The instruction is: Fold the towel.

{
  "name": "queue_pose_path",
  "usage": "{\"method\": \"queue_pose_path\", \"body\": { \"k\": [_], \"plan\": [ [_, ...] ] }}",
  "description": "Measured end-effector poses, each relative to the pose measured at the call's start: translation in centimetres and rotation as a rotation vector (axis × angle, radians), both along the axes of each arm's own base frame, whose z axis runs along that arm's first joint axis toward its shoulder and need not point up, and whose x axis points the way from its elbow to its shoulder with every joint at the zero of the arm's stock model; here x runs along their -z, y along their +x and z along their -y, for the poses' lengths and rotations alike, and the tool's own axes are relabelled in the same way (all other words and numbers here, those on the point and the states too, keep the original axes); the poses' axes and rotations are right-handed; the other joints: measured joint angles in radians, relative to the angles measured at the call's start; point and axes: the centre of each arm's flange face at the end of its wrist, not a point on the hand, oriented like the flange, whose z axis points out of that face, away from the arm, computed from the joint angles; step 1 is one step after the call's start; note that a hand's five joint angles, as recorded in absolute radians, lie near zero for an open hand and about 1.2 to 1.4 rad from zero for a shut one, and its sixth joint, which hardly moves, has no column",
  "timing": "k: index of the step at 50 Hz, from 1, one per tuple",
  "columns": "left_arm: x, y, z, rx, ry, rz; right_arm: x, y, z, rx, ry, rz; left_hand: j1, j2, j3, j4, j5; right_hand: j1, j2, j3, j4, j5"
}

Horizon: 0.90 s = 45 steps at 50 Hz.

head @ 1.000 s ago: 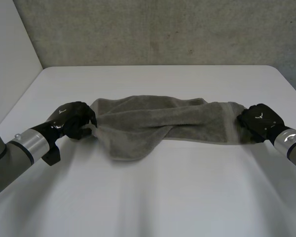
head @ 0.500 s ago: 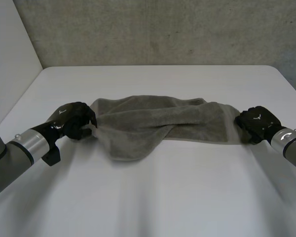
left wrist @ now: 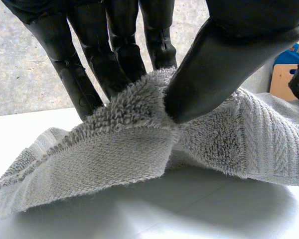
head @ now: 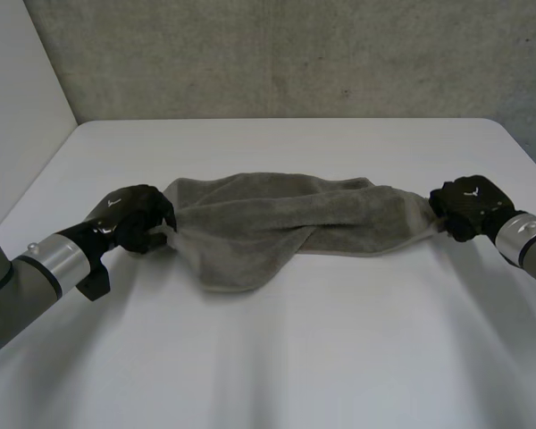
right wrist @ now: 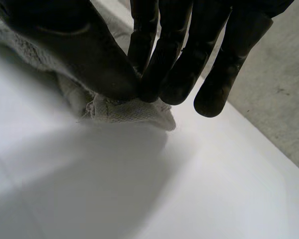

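A: So, towel (head: pixel 277 223) bunched on surface (head: pixel 295 357); left robot hand (head: pixel 136 217) pinches one end, right robot hand (head: pixel 464 207) the other corner.
B: Risk: right pinch looks thin, a pull may slip it.

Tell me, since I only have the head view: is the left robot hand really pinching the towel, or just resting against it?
Observer: Pinching. In its wrist view the left robot hand squeezes a raised fold of the towel between thumb and fingers.
Operator: And the right one, at the other end?
Observer: Also pinching. In its wrist view the right robot hand clamps the towel's hemmed edge between thumb and fingertips, and a small bit of hem pokes out beyond them.
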Motion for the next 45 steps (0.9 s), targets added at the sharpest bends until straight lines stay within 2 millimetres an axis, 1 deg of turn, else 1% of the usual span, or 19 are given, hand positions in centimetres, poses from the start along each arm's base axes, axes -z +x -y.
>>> {"method": "queue_pose_path", "body": {
  "k": [7, 11, 13, 14, 18, 19, 21, 22, 23, 24, 25, 27, 29, 31, 34, 38, 42, 44, 45],
  "plan": [
    [-0.3, 0.1, 0.0, -0.003, -0.006, -0.001, -2.4, 0.3, -0.4, 0.010, 0.000, 0.056, 0.000, 0.000, 0.000, 0.000, 0.000, 0.002, 0.001, 0.008, 0.000, 0.000],
    [-1.4, 0.2, 0.1, -0.008, -0.031, -0.008, -5.0, 0.5, -0.7, 0.024, 0.017, 0.120, 0.000, 0.000, 0.000, 0.000, 0.000, 0.002, 0.006, 0.009, 0.000, 0.000],
    [-2.7, 0.3, 0.1, -0.011, -0.057, -0.019, -7.4, 0.6, -1.1, 0.031, 0.017, 0.165, 0.000, 0.000, 0.000, 0.000, 0.000, 0.002, 0.006, 0.009, 0.000, 0.000],
    [-3.1, 0.3, 0.0, -0.013, -0.065, -0.024, -8.1, 0.6, -1.2, 0.033, 0.016, 0.177, 0.000, 0.000, 0.000, 0.000, 0.000, 0.002, 0.006, 0.009, 0.000, 0.000],
    [-7.3, 0.7, -0.2, -0.028, -0.143, -0.076, -13.8, 0.7, -2.3, 0.039, -0.029, 0.246, 0.004, 0.000, 0.000, 0.000, 0.000, 0.003, 0.006, 0.009, 0.000, 0.000],
    [-8.0, 0.8, -0.2, -0.031, -0.156, -0.087, -14.7, 0.6, -2.5, 0.039, -0.039, 0.253, 0.004, 0.000, 0.000, 0.000, 0.000, 0.003, 0.006, 0.009, 0.000, 0.000],
    [-11.2, 1.2, -0.4, -0.045, -0.217, -0.137, -18.2, 0.6, -3.4, 0.040, -0.076, 0.278, 0.005, 0.000, 0.000, 0.000, 0.000, 0.004, 0.006, 0.009, 0.000, 0.000],
    [-12.0, 1.4, -0.4, -0.049, -0.233, -0.150, -19.0, 0.6, -3.7, 0.040, -0.085, 0.283, 0.005, 0.000, 0.000, 0.000, 0.000, 0.004, 0.006, 0.009, 0.000, 0.000],
    [-13.5, 1.6, -0.6, -0.054, -0.261, -0.176, -20.6, 0.5, -4.2, 0.040, -0.100, 0.292, 0.005, 0.000, 0.000, 0.000, 0.000, 0.004, 0.006, 0.009, 0.000, 0.001],
    [-14.2, 1.8, -0.6, -0.057, -0.275, -0.189, -21.3, 0.5, -4.5, 0.040, -0.106, 0.296, 0.005, 0.000, 0.000, 0.000, 0.000, 0.004, 0.006, 0.009, 0.000, 0.002],
    [-15.9, 2.1, -0.8, -0.064, -0.306, -0.219, -22.7, 0.5, -5.0, 0.040, -0.116, 0.302, 0.005, 0.000, 0.000, 0.000, 0.000, 0.004, 0.006, 0.009, 0.000, 0.003],
    [-17.7, 2.6, -0.9, -0.073, -0.338, -0.256, -24.2, 0.5, -5.6, 0.039, -0.124, 0.306, 0.005, 0.000, 0.000, 0.000, 0.000, 0.005, 0.006, 0.009, 0.000, 0.003],
    [-19.0, 3.0, -0.8, -0.083, -0.358, -0.288, -24.9, 0.6, -5.9, 0.041, -0.117, 0.305, 0.005, 0.000, 0.000, 0.000, 0.000, 0.005, 0.006, 0.009, 0.000, 0.003],
    [-19.7, 3.4, -0.5, -0.092, -0.364, -0.308, -24.9, 0.7, -5.8, 0.041, -0.105, 0.300, 0.005, 0.000, 0.000, 0.000, 0.000, 0.006, 0.006, 0.009, 0.000, 0.003],
    [-19.1, 3.9, 0.9, -0.111, -0.326, -0.327, -23.7, 1.4, -5.1, 0.034, -0.061, 0.271, 0.005, 0.000, 0.000, 0.000, 0.000, 0.007, 0.006, 0.009, 0.000, 0.003],
    [-16.0, 3.9, 3.7, -0.129, -0.206, -0.330, -20.5, 3.3, -4.0, 0.025, -0.002, 0.182, 0.005, 0.000, 0.001, 0.000, 0.000, 0.008, 0.006, 0.009, 0.000, 0.003],
    [-12.1, 2.9, 6.4, -0.126, -0.072, -0.320, -16.9, 6.2, -3.2, 0.020, 0.016, 0.046, 0.005, 0.000, 0.002, 0.000, 0.000, 0.008, 0.006, 0.009, 0.000, 0.003],
    [-10.7, 1.9, 7.7, -0.114, -0.033, -0.310, -15.8, 7.9, -2.8, 0.023, -0.014, -0.009, 0.009, 0.000, 0.002, 0.000, 0.000, 0.008, 0.006, 0.009, 0.000, 0.003],
    [-10.5, 1.7, 7.9, -0.111, -0.031, -0.307, -15.7, 8.3, -2.7, 0.024, -0.024, -0.016, 0.010, 0.000, 0.002, 0.000, 0.000, 0.008, 0.006, 0.009, 0.001, 0.003]
  ]
}}
